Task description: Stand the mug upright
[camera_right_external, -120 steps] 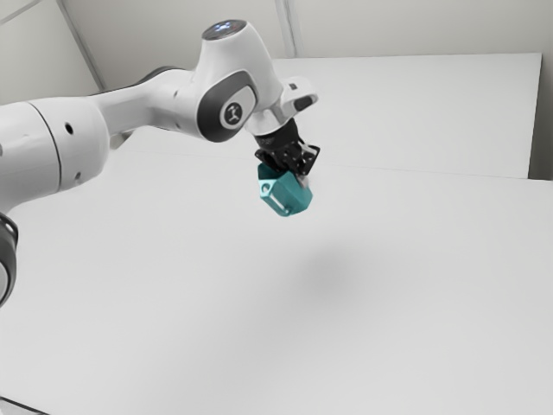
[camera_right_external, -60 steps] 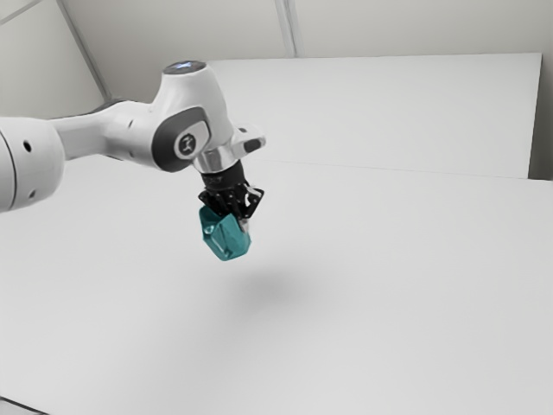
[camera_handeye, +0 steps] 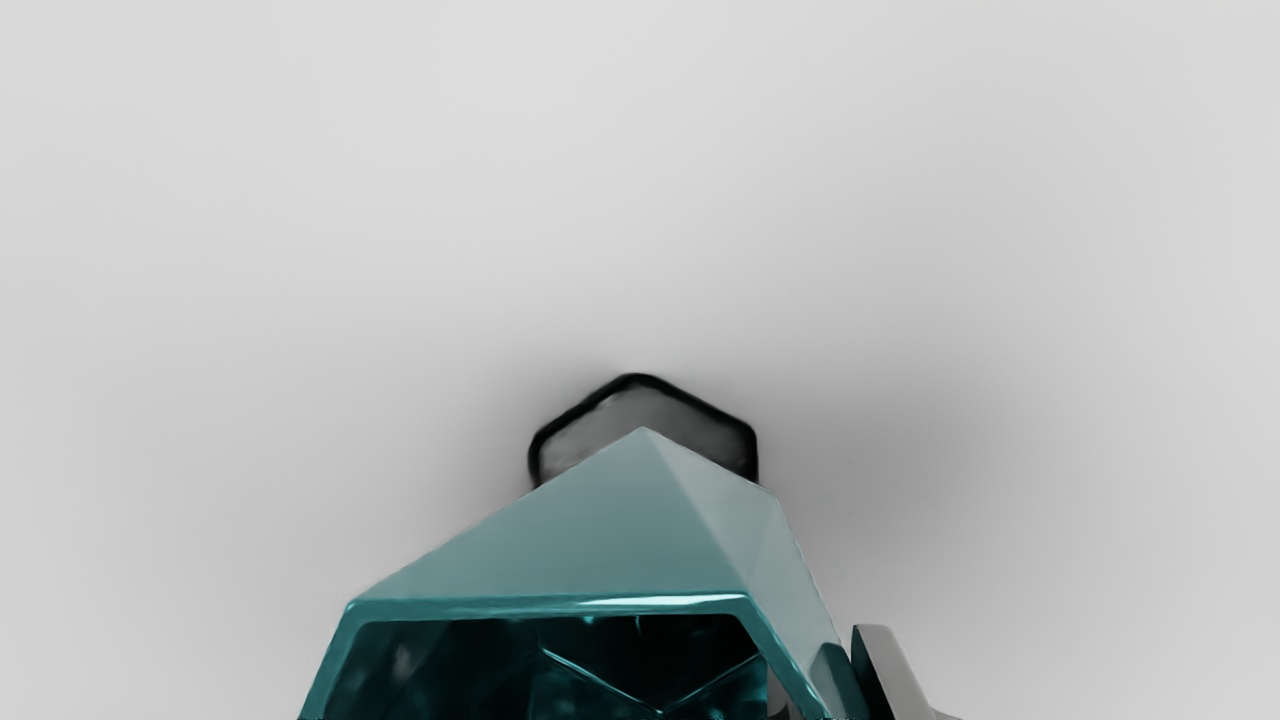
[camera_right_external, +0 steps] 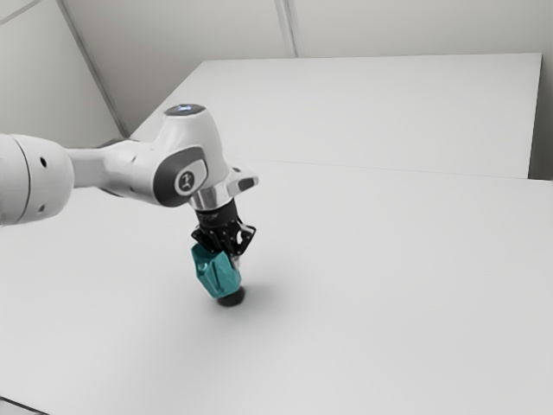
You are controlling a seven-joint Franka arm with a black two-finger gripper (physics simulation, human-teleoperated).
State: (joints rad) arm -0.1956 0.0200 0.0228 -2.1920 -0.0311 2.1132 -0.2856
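Left of the exterior view's centre, low over the surface (camera_right_external: 389,294), the teal mug (camera_right_external: 216,272) hangs tilted, mouth up, base beside a dark patch (camera_right_external: 231,299), contact unclear; jaws nearly closed, pinching its side wall, presumably so the base can land flat.

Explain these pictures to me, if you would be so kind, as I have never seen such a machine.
This is a simulated robot arm with a two-fingered gripper. The exterior view looks on from the arm's side; the wrist view comes from a camera on the arm's hand, so a fingertip appears beside the mug. The gripper holds this teal mug, tilted, over a pale table. Beneath the mug is a dark-edged patch; whether it is a separate object, I cannot tell.
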